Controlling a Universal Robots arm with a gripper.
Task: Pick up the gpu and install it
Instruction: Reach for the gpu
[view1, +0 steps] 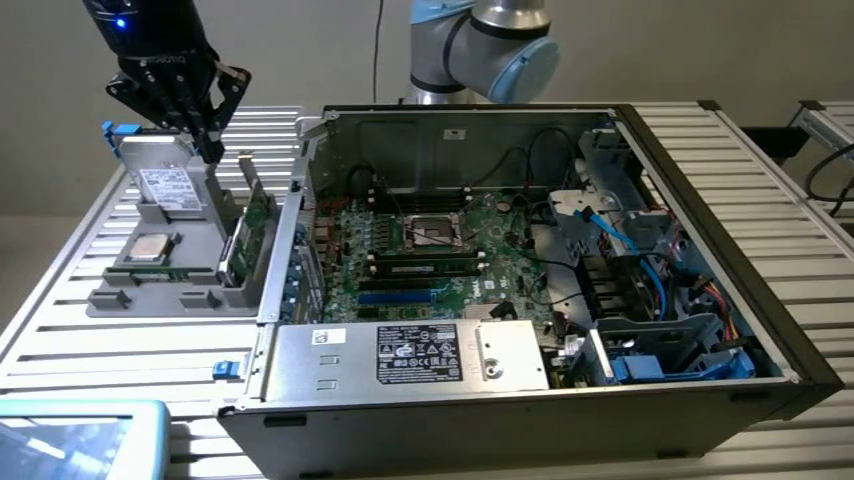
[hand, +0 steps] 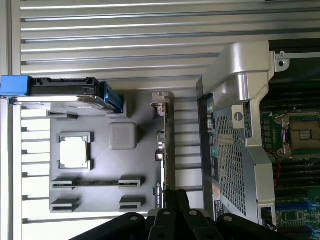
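The gpu (view1: 252, 228), a green card with a silver bracket end, stands on edge in a grey holder (view1: 160, 292) outside the case, on the exterior view's left. In the wrist view the gpu (hand: 162, 150) is seen edge-on, with its bracket toward the hard drive. My black gripper (view1: 211, 150) hangs above the holder, a little above the gpu's bracket end. Its fingers are shut and hold nothing. In the wrist view, the gripper (hand: 175, 196) has its tips over the card's other end.
The open computer case (view1: 721, 200) with its motherboard (view1: 427, 250) fills the middle. The holder also carries a silver hard drive (view1: 168, 188), a processor chip (view1: 147, 247) and a thin memory stick (hand: 95, 183). A slatted metal table (view1: 107, 350) lies underneath.
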